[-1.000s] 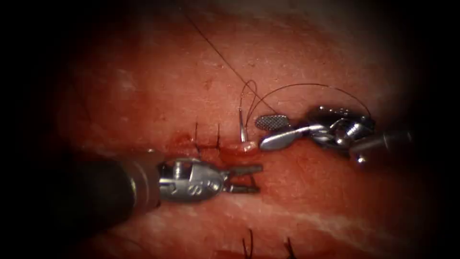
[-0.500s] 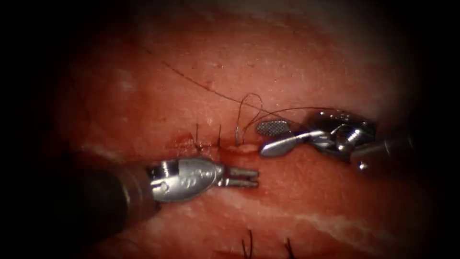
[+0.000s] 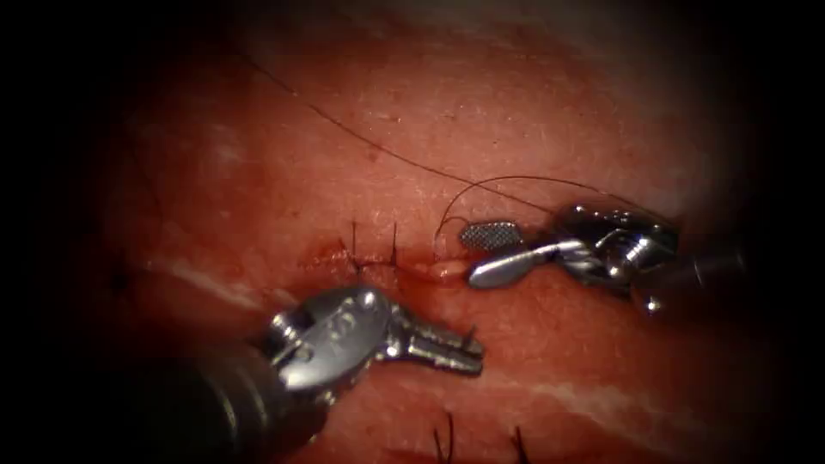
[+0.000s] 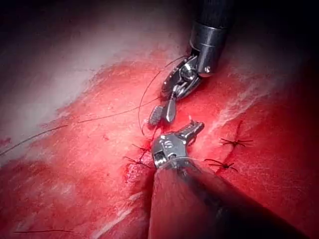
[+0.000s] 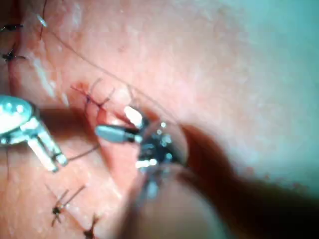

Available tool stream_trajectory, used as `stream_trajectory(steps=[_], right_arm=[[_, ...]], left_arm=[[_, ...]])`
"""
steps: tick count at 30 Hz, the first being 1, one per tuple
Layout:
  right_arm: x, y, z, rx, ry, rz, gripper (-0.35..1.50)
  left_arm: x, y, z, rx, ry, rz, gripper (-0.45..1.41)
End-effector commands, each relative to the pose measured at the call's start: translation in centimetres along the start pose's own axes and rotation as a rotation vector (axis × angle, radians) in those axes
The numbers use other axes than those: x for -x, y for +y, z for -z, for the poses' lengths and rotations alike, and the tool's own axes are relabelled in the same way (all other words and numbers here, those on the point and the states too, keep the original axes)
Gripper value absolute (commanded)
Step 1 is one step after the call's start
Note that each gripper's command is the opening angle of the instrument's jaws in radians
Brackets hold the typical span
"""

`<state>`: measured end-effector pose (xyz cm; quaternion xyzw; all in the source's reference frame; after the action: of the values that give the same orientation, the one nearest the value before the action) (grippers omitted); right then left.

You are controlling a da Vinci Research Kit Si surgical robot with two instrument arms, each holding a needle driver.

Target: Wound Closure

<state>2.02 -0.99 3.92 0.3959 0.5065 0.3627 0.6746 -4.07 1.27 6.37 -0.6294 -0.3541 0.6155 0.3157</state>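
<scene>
The left gripper (image 3: 468,348) is closed on the needle (image 3: 469,333) near its tip, and the rest of the curve is hidden in the tissue (image 3: 533,112) just beyond it. The right gripper (image 3: 481,251) is held open and empty beside the cut (image 3: 430,271). The thread (image 3: 378,150) is seen looping just behind its upper jaw.

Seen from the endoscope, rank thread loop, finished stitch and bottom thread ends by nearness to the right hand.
From the open right hand:
1. Thread loop, just left.
2. Finished stitch, farther left on the cut.
3. Cut thread ends, bottom edge.
</scene>
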Motion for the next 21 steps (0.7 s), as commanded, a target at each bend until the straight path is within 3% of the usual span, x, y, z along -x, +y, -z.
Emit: stream_trajectory(steps=[1,5,9,12,21], right_arm=[[0.13,-0.01,-0.04,-0.004,-0.003,-0.004,1.11],[0.16,-0.04,0.01,-0.009,-0.007,0.016,1.18],[0.19,-0.09,0.06,-0.014,-0.01,0.13,1.26],[0.27,-0.17,0.09,-0.024,-0.014,0.297,1.13],[0.43,-0.36,-0.17,-0.084,-0.013,0.539,0.88]], left_arm=[[0.08,-0.03,-0.07,0.001,0.003,0.004,-0.45],[0.02,0.09,0.0,0.056,0.017,0.071,-0.45],[-0.08,0.25,0.1,0.089,0.015,0.078,-0.45],[-0.15,0.39,0.16,0.099,-0.006,-0.002,-0.45],[-0.22,0.71,0.25,0.122,-0.061,-0.058,-0.45]])
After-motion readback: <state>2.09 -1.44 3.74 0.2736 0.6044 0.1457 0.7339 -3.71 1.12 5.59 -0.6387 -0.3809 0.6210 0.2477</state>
